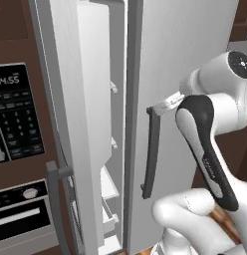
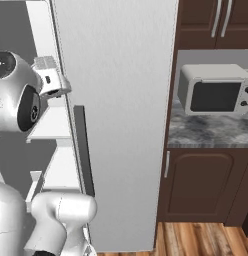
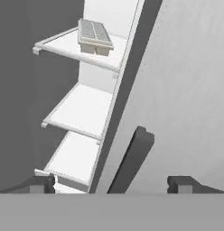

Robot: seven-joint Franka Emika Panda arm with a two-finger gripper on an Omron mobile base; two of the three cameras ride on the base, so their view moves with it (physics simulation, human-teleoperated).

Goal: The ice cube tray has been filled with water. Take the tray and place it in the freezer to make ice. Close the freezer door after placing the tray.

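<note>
Beside the tall light-grey fridge, dark brown cabinets are filling the room: in the right base view a white microwave is sitting on a mottled grey counter to the fridge's right, with a wood floor showing below. To the fridge's left, in the left base view, a dark built-in oven panel is showing a lit clock and keypad.

The freezer door is standing open, swung out to the left of the fridge, its inner bins facing the compartment. The freezer is showing three white shelves at the fridge's left side. The ice cube tray is resting on the uppermost of these shelves, near its front edge, cells up, well apart from the gripper and above it in the hand view.

The arm is reaching up and forward in front of the fridge, its wrist hanging just above the top of the dark fridge handle. The fingertips are standing wide apart with nothing between them; the handle's top is sitting between them, farther off.
</note>
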